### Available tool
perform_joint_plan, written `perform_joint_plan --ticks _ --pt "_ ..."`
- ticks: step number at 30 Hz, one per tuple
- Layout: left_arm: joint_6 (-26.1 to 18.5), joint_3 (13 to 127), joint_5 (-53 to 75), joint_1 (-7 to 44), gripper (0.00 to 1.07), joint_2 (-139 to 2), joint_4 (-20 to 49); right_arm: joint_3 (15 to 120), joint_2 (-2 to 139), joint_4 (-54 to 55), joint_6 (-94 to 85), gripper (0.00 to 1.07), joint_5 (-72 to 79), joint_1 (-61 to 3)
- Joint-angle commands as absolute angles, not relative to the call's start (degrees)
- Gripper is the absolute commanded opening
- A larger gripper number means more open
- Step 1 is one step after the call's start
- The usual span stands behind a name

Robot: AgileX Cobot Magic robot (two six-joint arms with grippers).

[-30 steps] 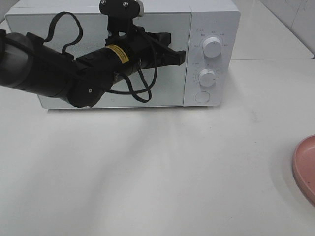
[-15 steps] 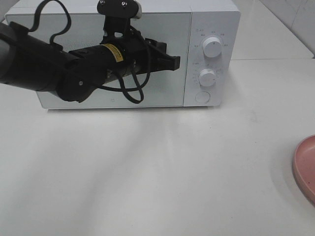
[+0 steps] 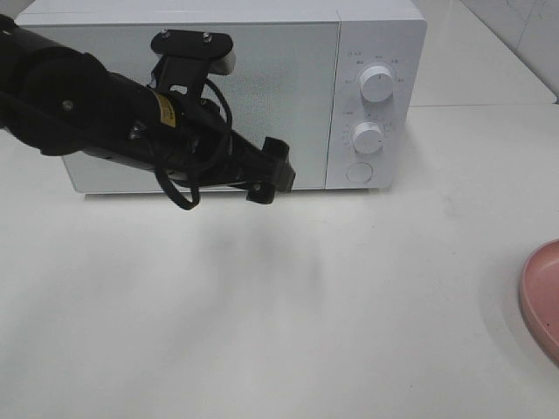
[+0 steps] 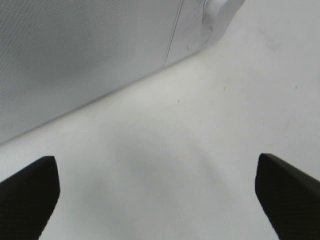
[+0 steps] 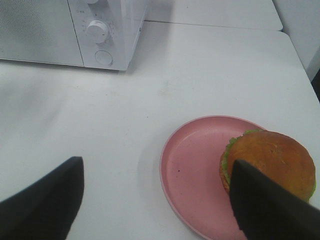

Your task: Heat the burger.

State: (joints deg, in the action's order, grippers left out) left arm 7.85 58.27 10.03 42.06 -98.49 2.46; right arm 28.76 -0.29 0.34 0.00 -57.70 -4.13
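The burger point(image 5: 272, 160), with a golden-brown bun and a green lettuce edge, sits on one side of a pink plate point(image 5: 195, 165) in the right wrist view. It does not show in the exterior view, where only the plate's rim point(image 3: 541, 297) peeks in at the right edge. My right gripper point(image 5: 155, 210) hangs open above the table beside the plate, one finger point(image 5: 270, 210) overlapping the burger in the picture. My left gripper point(image 3: 272, 179) is low in front of the white microwave point(image 3: 288, 78), open, its fingertips point(image 4: 30, 195) wide apart over bare table.
The microwave's door is shut. Its two knobs point(image 3: 376, 83) and round button point(image 3: 359, 172) are on the right panel. The microwave point(image 5: 75, 30) also shows in the right wrist view, far from the plate. The white table point(image 3: 288, 332) stretches between them.
My left gripper has dropped from the upper right of the microwave door toward its bottom edge, pulled back leftward, and opened. The door stays shut. The plate has not moved.
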Motion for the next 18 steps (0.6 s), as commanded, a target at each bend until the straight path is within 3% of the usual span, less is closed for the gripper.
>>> perform_joint_plan --ticks 1,4,10,14,15,18 --pt "8.19 57.98 21.03 42.34 1.0 -95.57 2.58 28.71 -1.78 0.4 0.0 0.76 -56.89 -4.01" --pt "8.19 57.98 35.81 42.17 1.0 -92.36 1.15 28.71 -1.78 0.4 0.0 0.76 -56.89 -4.01" --pt "9.17 57.98 44.52 42.0 1.0 -89.9 -1.03 28.71 -1.78 0.4 0.0 0.76 -56.89 -4.01" --pt "10.14 57.98 51.62 37.47 1.0 -86.4 -0.46 28.71 -1.78 0.4 0.0 0.76 -56.89 -4.01" --pt "9.91 57.98 53.63 34.38 1.0 -84.74 0.0 28.71 -1.78 0.4 0.0 0.76 -56.89 -4.01" --pt "9.85 57.98 54.49 33.0 1.0 -84.11 -0.34 28.71 -1.78 0.4 0.0 0.76 -56.89 -4.01"
